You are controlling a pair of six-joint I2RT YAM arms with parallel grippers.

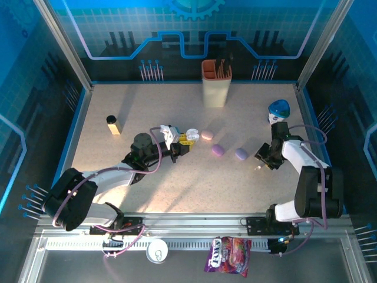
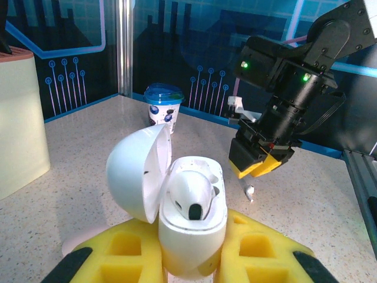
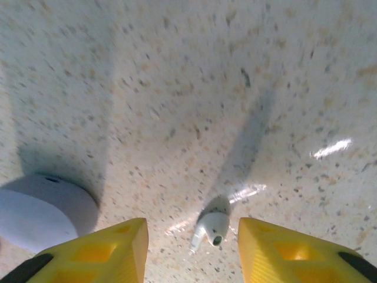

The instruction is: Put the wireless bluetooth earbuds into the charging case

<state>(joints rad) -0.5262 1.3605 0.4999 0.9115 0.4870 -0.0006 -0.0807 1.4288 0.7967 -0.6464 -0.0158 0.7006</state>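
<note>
My left gripper (image 1: 186, 140) is shut on a white charging case (image 2: 191, 236) and holds it upright with its lid (image 2: 138, 171) swung open to the left. One white earbud (image 2: 191, 197) sits in the case. My right gripper (image 3: 192, 231) is open, low over the table, with a yellow finger on each side of a loose white earbud (image 3: 212, 227). That earbud lies flat on the table and touches neither finger. From the left wrist view the right gripper (image 2: 256, 165) hangs just above that earbud (image 2: 250, 191).
A lilac case (image 3: 41, 215) lies just left of my right gripper. A purple case (image 1: 218, 150) and a pink case (image 1: 207, 135) lie mid-table. A beige holder (image 1: 216, 82), a blue-lidded cup (image 1: 279, 110) and a small bottle (image 1: 112, 124) stand further back.
</note>
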